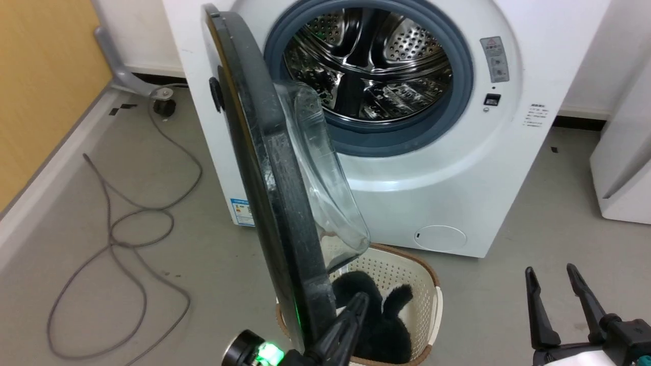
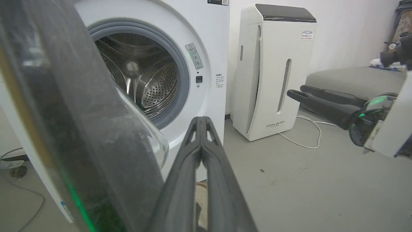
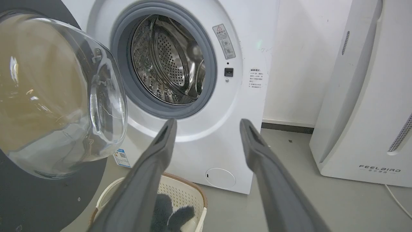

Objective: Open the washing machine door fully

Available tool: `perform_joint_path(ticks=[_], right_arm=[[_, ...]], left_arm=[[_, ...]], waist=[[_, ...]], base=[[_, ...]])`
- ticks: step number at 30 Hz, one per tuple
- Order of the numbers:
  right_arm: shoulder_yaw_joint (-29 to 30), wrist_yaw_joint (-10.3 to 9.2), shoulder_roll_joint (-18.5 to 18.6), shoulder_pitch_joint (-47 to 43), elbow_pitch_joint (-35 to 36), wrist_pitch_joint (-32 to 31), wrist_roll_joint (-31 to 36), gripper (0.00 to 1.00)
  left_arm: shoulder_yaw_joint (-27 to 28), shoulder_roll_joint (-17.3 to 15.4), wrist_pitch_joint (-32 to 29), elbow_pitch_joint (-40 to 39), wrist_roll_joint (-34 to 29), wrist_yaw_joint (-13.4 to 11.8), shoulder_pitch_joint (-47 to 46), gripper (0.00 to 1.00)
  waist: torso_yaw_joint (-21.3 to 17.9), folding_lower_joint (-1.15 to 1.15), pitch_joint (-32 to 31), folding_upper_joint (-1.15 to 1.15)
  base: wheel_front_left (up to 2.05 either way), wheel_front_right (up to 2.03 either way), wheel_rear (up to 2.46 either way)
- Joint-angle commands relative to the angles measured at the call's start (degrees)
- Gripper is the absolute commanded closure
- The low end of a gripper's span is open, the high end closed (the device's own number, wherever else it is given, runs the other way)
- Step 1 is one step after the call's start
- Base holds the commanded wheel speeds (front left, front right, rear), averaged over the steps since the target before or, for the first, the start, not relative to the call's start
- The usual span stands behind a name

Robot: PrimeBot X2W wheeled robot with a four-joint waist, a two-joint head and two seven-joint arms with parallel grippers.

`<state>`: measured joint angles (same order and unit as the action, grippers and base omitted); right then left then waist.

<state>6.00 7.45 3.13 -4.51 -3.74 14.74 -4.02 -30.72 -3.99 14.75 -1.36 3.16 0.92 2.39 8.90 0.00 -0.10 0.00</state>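
The left gripper (image 2: 201,120) has its fingers pinched together on nothing. It lies along the inner face of the washing machine door (image 1: 274,203), near its lower rim; I can't tell if it touches. That door stands roughly half open, above a laundry basket (image 1: 407,274). It looks heavy, stiff and hinge-guided, so push on the black rim, not the slick glass bowl (image 1: 325,193). The right gripper (image 1: 550,268) hovers spread and empty, well apart from the door.

basket (image 1: 402,272) half hidden by door (image 1: 277,203), label (image 1: 495,59) illegible
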Motion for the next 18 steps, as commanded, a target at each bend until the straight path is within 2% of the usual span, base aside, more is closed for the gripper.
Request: perform_joint_path(ticks=[1, 10, 18], right_arm=[[0.12, 0.03, -0.25, -0.34, -0.24, 0.26, 0.05, 0.00], [0.27, 0.03, -0.25, -0.54, -0.73, 0.26, -0.38, 0.00], [0.54, 0.03, -0.25, -0.70, -1.34, 0.26, -0.70, 0.00]], left_arm=[[0.35, 0.03, 0.25, 0.44, 0.08, -0.26, -0.28, 1.00], [2.63, 0.10, 0.25, 0.94, 0.10, -0.65, 1.02, 1.00], [5.50, -0.90, 0.25, -0.64, -0.19, -1.64, 3.89, 1.00]], waist=[[0.38, 0.00, 0.15, 0.00], [3.88, 0.00, 0.50, 0.00], [9.23, 0.00, 0.98, 0.00]], base=[[0.00, 0.00, 0.00], [0.00, 0.00, 0.00], [0.00, 0.00, 0.00]])
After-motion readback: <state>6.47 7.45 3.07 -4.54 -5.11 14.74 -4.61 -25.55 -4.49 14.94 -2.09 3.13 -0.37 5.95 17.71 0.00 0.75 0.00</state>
